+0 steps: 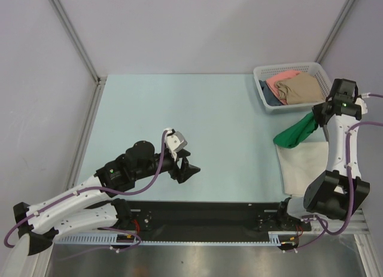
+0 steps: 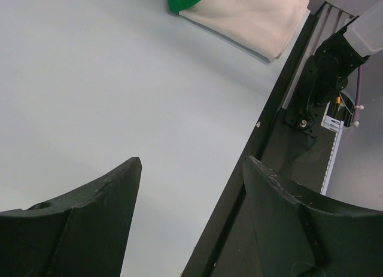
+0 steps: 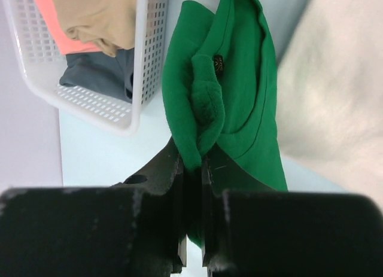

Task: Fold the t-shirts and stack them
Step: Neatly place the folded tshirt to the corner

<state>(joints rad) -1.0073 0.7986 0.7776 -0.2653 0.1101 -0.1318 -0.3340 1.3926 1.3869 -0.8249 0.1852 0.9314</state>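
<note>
Green t-shirt point(image 3: 239, 79): soft, light and limp (it sags in a bunch with no stiffness). It hangs near the right edge of the table point(image 1: 179, 121), between the basket point(image 1: 261, 88) at the far right corner and the cream t-shirt point(image 1: 305, 169) lying flat toward the near right corner.
Right gripper point(image 3: 192, 163): pinched almost closed on a thick fold of the green t-shirt, beside a curved seam that looks like the neck band.
Left gripper point(image 2: 191, 169): jaws wide apart, holding nothing, high over bare table by the middle of the near edge.
Handling: hung from 1 pinch point, the cloth will probably drape and twist and keep no shape. A 2nd hold at a shoulder or hem corner would likely be needed to spread it flat.
Basket contents: 3 more crumpled together, a pink t-shirt point(image 1: 280, 78), a tan t-shirt point(image 1: 302, 88) and a dark blue t-shirt point(image 1: 273, 100).
Top view only: both arms, the whole table, and the 2 grippers well apart.
Right wrist view only: the pinch itself and the seam.
Left wrist view only: the cream t-shirt's layered folded edge, with the green tip at it (touching or not, I cannot tell).
</note>
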